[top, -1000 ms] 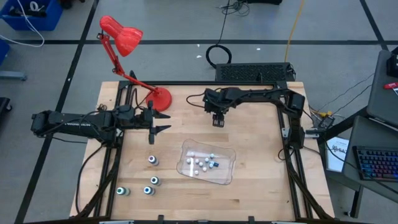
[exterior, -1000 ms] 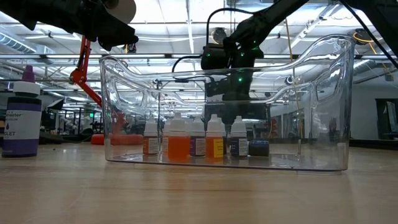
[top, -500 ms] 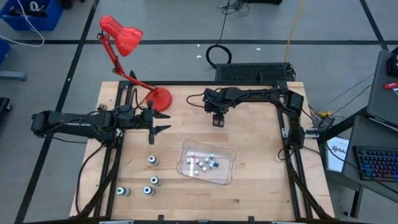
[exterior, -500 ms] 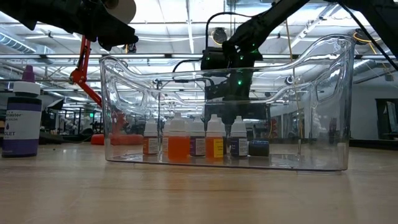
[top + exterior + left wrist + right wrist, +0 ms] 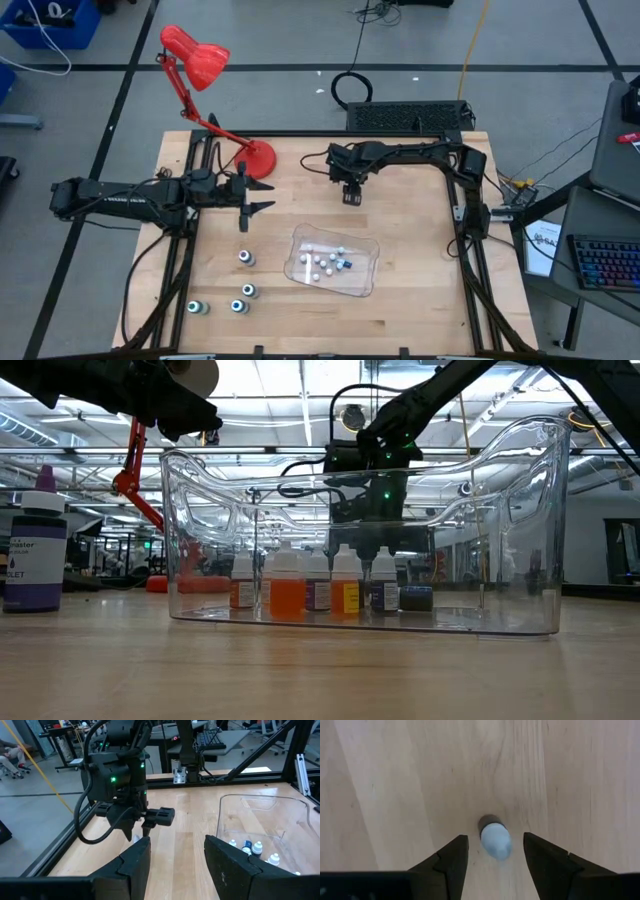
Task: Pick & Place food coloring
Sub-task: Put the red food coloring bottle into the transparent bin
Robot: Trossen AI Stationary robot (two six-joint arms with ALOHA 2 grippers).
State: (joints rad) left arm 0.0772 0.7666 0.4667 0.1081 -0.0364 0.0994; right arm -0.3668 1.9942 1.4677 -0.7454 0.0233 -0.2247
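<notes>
One small food coloring bottle [image 5: 496, 841] with a white cap stands upright on the bare wood, on the far side of the clear tray [image 5: 365, 283]. My right gripper [image 5: 491, 839] points straight down over it and is open, one finger on each side, touching nothing; it also shows in the high view [image 5: 350, 196]. Several small bottles [image 5: 325, 261] stand inside the tray. Larger teal-topped bottles [image 5: 245, 257] [image 5: 240, 306] stand on the table left of the tray. My left gripper [image 5: 258, 197] hovers open at the table's left, above the wood.
A red desk lamp [image 5: 258, 158] stands on its base at the far left of the table. A violet bottle [image 5: 35, 545] shows at the left of the low view. Black frame rails [image 5: 462, 215] run along the table's sides. Bare wood lies between the two grippers.
My right gripper has sunk slightly toward the small bottle beneath it, staying open. Nothing else has moved.
</notes>
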